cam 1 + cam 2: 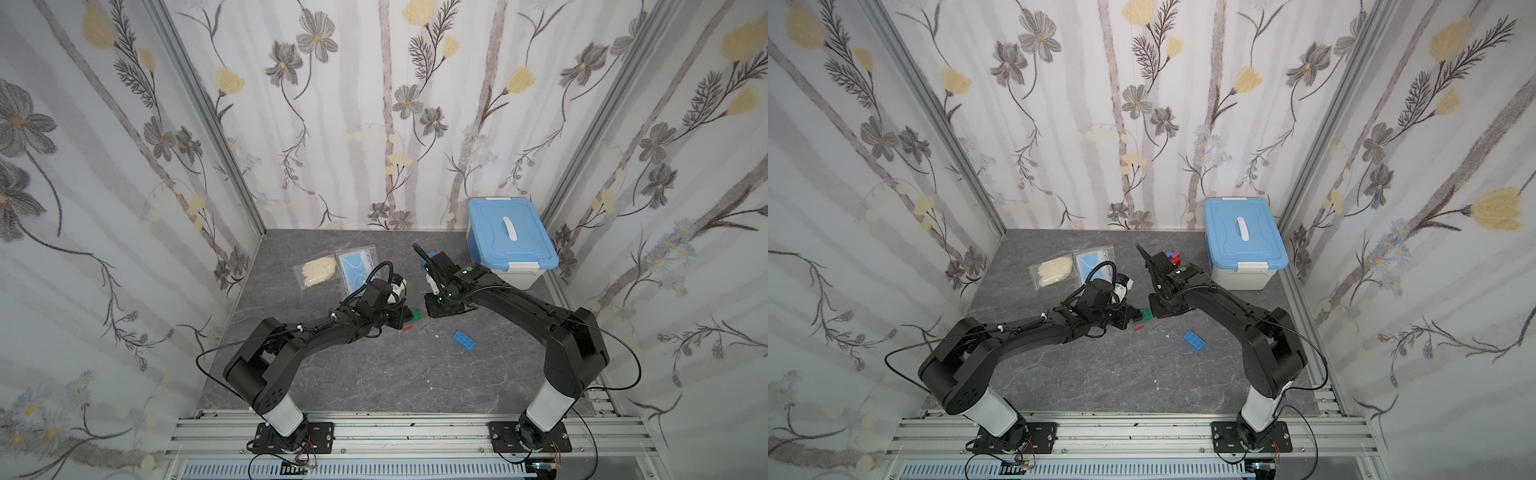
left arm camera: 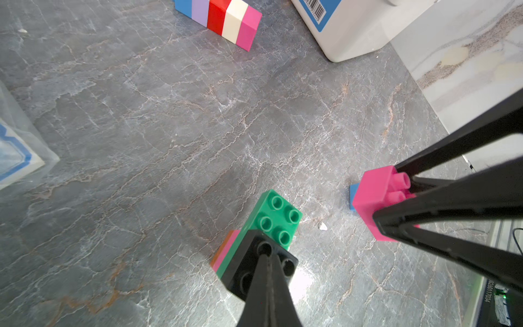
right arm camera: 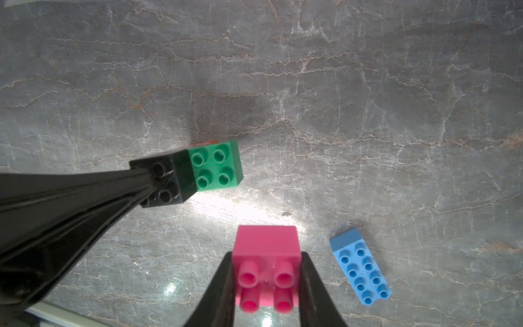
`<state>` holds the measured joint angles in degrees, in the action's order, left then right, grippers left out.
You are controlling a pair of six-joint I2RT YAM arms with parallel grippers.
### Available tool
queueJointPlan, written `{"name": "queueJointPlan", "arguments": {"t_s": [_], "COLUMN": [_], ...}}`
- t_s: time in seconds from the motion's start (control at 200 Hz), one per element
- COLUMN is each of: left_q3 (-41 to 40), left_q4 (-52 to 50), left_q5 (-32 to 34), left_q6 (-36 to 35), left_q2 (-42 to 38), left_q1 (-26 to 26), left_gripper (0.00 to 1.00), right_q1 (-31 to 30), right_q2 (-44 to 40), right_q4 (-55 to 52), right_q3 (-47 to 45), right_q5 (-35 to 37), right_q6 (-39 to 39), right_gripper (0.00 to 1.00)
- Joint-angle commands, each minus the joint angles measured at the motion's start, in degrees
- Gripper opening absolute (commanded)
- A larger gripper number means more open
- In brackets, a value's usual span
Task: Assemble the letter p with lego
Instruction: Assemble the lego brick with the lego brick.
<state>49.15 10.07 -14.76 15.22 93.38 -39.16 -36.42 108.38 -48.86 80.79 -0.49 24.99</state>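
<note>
1. Left gripper: fingers pressed together, tips down on top of the black brick.
2. Black brick sits on the left end of the green brick, with pink and orange layers under it. Stack is at table centre.
3. Right gripper pinches a pink brick, tilted, just right of the stack and not touching it.
4. Long blue brick lies flat, studs up, near-right.
5. Striped brick row lies far, beside the white box.
</note>
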Motion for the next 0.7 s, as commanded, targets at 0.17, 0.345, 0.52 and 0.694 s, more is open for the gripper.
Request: {"name": "queueJointPlan", "arguments": {"t_s": [0.17, 0.345, 0.52, 0.694], "left_q3": [-2.11, -2.67, -3.07, -3.35], "left_q4": [-0.73, -0.40, -0.29, -0.14], "left_q5": [1.58, 1.41, 1.60, 1.80], "left_q6": [-0.03, 0.29, 0.42, 0.68], "left_q2": [0.00, 0.41, 0.54, 0.66], "left_q1": [0.12, 0.09, 0.12, 0.09], "left_gripper": [0.00, 0.00, 0.00, 0.00], "right_q1": [-0.75, -0.71, -0.69, -0.75], "right_q2": [5.05, 9.61, 13.09, 14.61], "right_q4": [-3.16, -6.44, -8.32, -8.12], "right_q3": [7.53, 13.02, 16.76, 17.82], "right_q5": [-1.35, -1.83, -2.14, -2.45], "right_q6": [-3.58, -6.63, -8.56, -8.04], "right_gripper": [0.23, 0.23, 0.23, 0.23]}}
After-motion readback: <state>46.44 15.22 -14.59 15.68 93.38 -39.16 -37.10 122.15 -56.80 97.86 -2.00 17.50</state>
